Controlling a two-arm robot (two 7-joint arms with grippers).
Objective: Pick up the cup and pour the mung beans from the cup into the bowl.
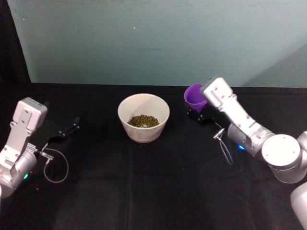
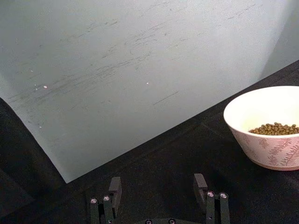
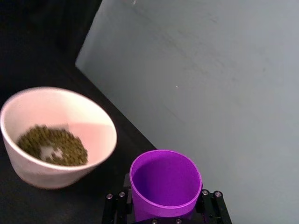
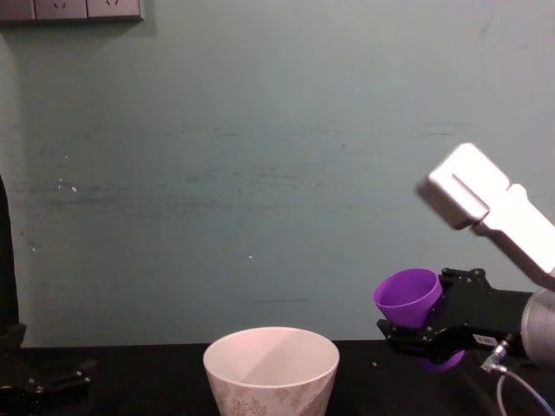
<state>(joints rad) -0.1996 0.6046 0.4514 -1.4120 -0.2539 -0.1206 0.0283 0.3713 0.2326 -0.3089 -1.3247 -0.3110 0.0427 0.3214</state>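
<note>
Cup (image 3: 164, 184) sits clamped between the right gripper's (image 4: 425, 340) jaws, tipped slightly and held just above the surface (image 1: 153, 182). To that gripper's left stands the bowl (image 1: 144, 132), with mung beans (image 1: 143, 120) inside. Well beyond the bowl, the left gripper (image 2: 158, 191) hangs low, jaws spread, grasping nothing.

A white bowl (image 1: 144, 135) with mung beans (image 1: 143, 120) inside is being carried upright by the black-covered table (image 1: 153, 191), toward its far edge, near the middle
</note>
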